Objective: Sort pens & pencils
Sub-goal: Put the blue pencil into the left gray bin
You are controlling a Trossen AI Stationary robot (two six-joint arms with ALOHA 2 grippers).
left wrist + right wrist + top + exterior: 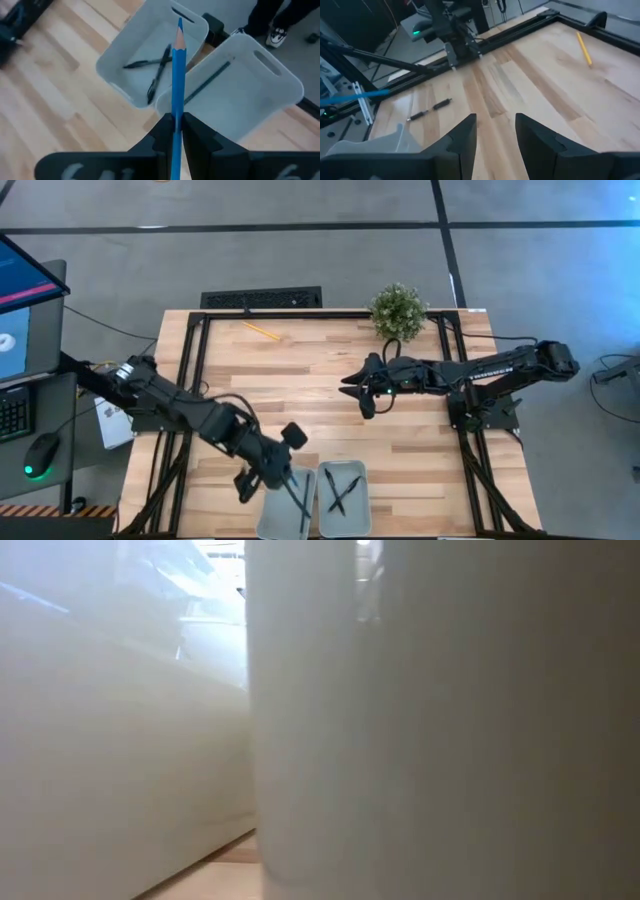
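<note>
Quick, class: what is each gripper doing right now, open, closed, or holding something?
Left gripper: closed on the blue pencil, above the two bins.
Right gripper: open, holding nothing, over the table.

Bare table (pixel 300 395) lies open mid-board (a potted plant (pixel 398 310) crowds its far edge), two bins (pixel 343 500) line the near edge.

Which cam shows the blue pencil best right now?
Left wrist view: the light blue wooden pencil fills the frame, clamped in the left pincer above two white plastic bins. Right wrist view shows only a blue sliver. High and low views don't show it clearly.
</note>
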